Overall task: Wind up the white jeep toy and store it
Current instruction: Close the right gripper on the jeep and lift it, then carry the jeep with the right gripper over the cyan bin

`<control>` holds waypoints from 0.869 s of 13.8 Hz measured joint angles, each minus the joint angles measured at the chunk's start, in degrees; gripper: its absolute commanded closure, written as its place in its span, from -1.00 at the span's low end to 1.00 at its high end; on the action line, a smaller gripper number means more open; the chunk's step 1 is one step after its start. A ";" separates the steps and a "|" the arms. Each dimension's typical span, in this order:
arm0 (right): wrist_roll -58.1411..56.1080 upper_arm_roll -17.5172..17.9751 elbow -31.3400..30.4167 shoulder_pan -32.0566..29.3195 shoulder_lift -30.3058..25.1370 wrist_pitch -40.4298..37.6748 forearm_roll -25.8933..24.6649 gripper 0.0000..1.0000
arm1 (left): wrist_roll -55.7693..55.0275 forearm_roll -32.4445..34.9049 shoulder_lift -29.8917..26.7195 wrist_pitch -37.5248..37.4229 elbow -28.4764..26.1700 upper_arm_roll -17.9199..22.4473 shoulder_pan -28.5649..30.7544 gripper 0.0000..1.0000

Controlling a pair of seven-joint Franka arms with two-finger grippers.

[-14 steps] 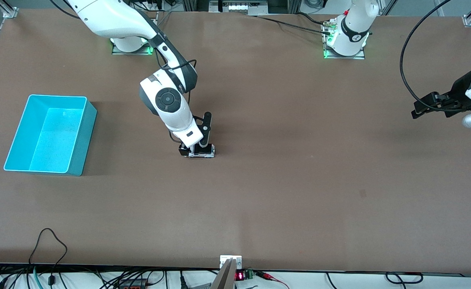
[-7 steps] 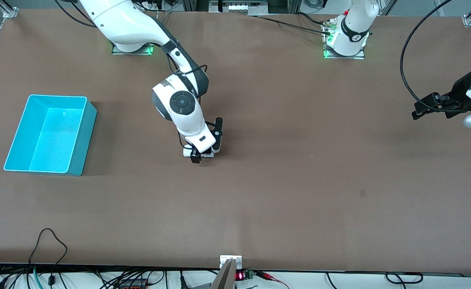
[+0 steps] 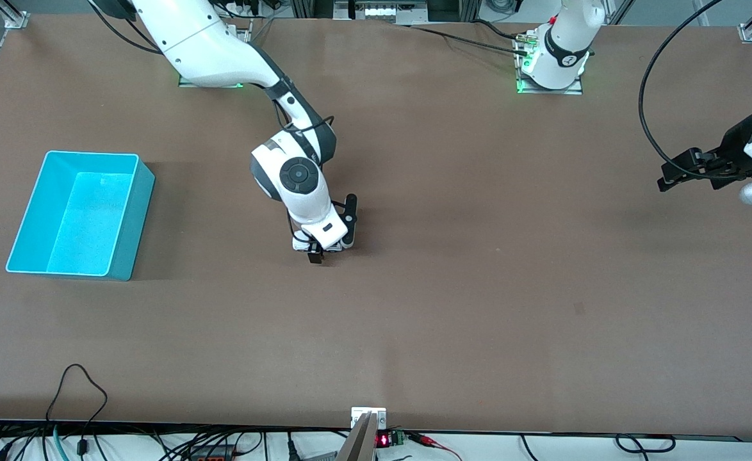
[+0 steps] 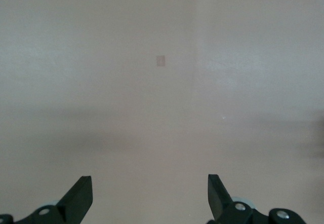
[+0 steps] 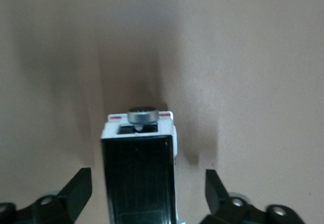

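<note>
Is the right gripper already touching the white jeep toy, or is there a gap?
Apart. In the right wrist view, the white jeep toy stands between the right gripper's fingers, with bare table showing on both sides of it.

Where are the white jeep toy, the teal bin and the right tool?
white jeep toy [image 5: 137, 178]: right wrist view, black roof panel.
teal bin [image 3: 132, 221]: front view, outer side wall.
right tool [image 5: 147, 196]: right wrist view, midway between fingertips.

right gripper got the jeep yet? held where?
Not yet. The right gripper is down around the white jeep toy, fingers open either side with gaps showing. The left gripper waits open over bare table, holding nothing.
</note>
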 measured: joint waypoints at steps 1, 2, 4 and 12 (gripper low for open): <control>-0.01 -0.33 0.01 0.00 0.34 0.26 0.00 0.56 | 0.00 0.00 0.00 0.00 -0.01 -0.01 0.00 -1.00; -0.01 -0.57 0.09 -0.01 0.53 0.34 0.00 0.77 | 0.00 0.00 0.00 0.00 -0.01 -0.01 0.00 -1.00; 0.82 -0.79 0.50 -0.09 0.57 0.34 0.03 1.00 | 0.00 0.00 0.00 0.00 -0.04 -0.04 0.00 -1.00; 7.74 -1.95 2.02 -4.35 -4.90 -6.38 0.12 1.00 | 0.00 0.00 0.00 0.00 -0.05 -0.22 -0.02 -1.00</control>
